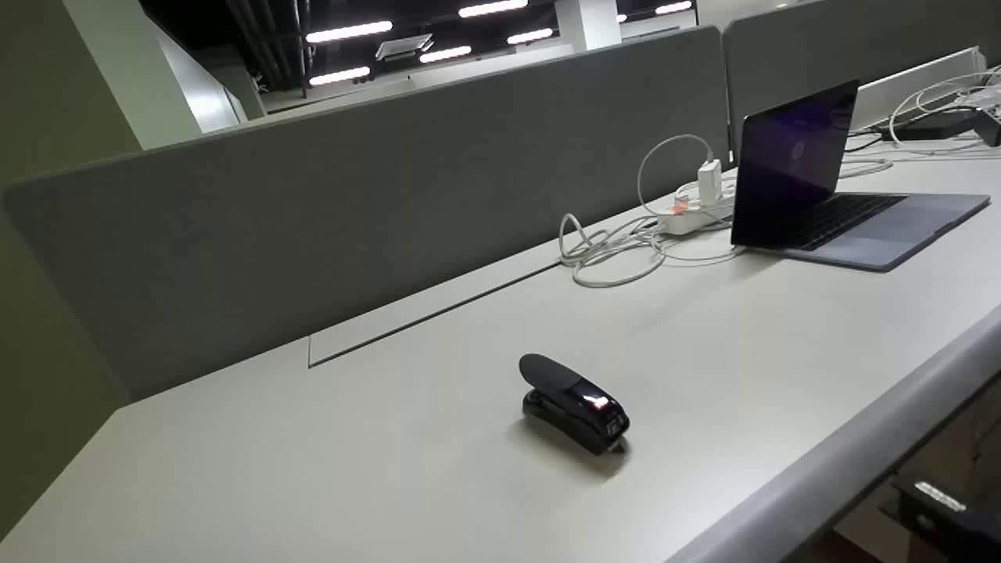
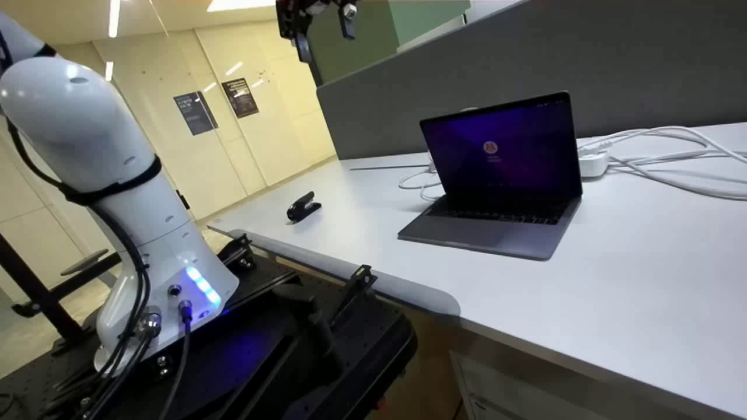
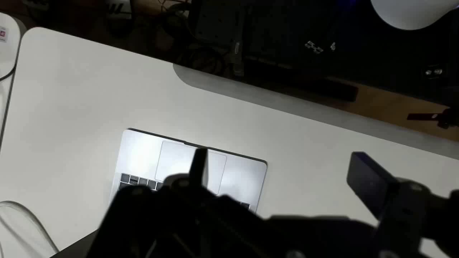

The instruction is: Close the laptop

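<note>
The laptop stands open on the desk in both exterior views, with its purple-blue screen [image 2: 508,146] raised and its grey base [image 1: 876,234] flat. In the wrist view the laptop's palm rest [image 3: 244,179] lies below and behind the left finger, and most of its keyboard and screen are hidden by the gripper. My gripper [image 3: 280,157] is open, with its fingers wide apart and nothing held between them. In an exterior view the gripper [image 2: 325,44] hangs high above the desk at the top edge, apart from the laptop.
A black stapler [image 1: 575,403] lies on the desk [image 1: 375,461], also in an exterior view [image 2: 303,207]. White cables [image 1: 610,250] and a power strip [image 1: 696,219] lie behind the laptop. A grey divider [image 1: 407,211] runs along the desk's back edge.
</note>
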`<action>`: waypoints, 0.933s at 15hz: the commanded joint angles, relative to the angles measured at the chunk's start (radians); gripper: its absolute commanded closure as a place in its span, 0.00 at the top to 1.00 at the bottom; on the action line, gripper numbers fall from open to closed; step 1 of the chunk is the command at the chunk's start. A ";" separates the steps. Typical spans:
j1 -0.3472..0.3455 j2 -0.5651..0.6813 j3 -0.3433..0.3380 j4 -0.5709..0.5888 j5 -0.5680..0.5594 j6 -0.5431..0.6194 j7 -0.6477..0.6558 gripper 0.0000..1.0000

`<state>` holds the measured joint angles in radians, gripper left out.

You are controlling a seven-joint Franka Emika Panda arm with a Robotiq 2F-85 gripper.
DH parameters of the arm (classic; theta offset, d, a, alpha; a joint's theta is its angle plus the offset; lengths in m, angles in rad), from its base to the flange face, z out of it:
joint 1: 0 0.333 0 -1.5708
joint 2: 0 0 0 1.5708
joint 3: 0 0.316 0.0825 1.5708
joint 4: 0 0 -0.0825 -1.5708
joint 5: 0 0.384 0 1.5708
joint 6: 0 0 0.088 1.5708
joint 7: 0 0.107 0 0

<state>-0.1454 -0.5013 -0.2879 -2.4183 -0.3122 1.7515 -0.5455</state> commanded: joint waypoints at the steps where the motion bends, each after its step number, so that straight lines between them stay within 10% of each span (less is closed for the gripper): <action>1: 0.001 0.000 0.000 0.001 0.000 0.000 0.000 1.00; 14: -0.005 -0.007 0.006 -0.012 -0.011 0.041 0.033 1.00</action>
<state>-0.1454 -0.5013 -0.2878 -2.4188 -0.3122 1.7531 -0.5456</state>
